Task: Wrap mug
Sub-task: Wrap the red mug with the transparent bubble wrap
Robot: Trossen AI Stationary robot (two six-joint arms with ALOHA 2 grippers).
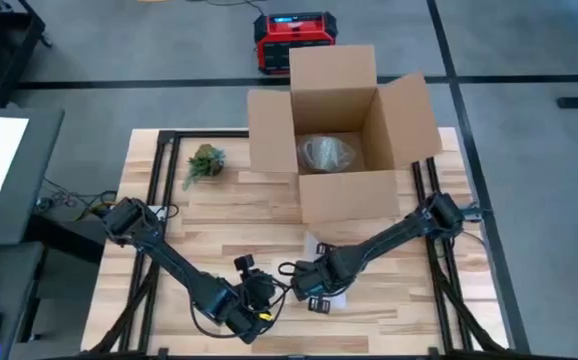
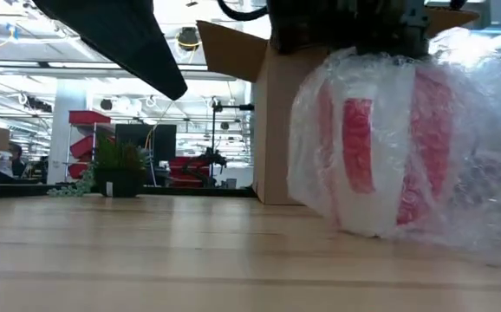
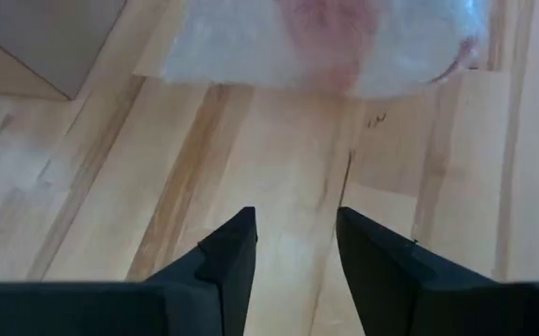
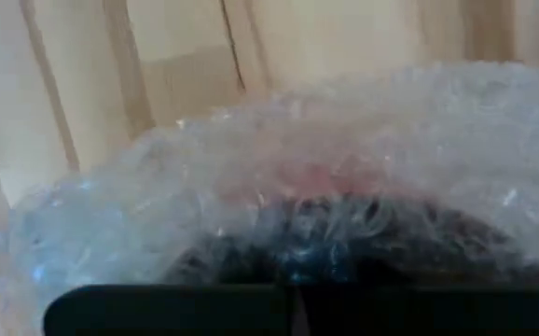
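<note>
Mug (image 2: 372,147) sitting near the front edge of the surface (image 1: 219,215), right of middle, red and white showing through bubble wrap (image 2: 467,173) already bundled around it. Wrapping looking mostly done; loose wrap trailing beside it, possibly needing tucking. Right hand (image 1: 319,285) pressing down onto the bundle from above, fingers buried in wrap, grip impossible to tell. Left hand (image 3: 293,245) just beside, parted and holding nothing. Box (image 1: 344,140) standing open at the back edge, more wrap inside.
</note>
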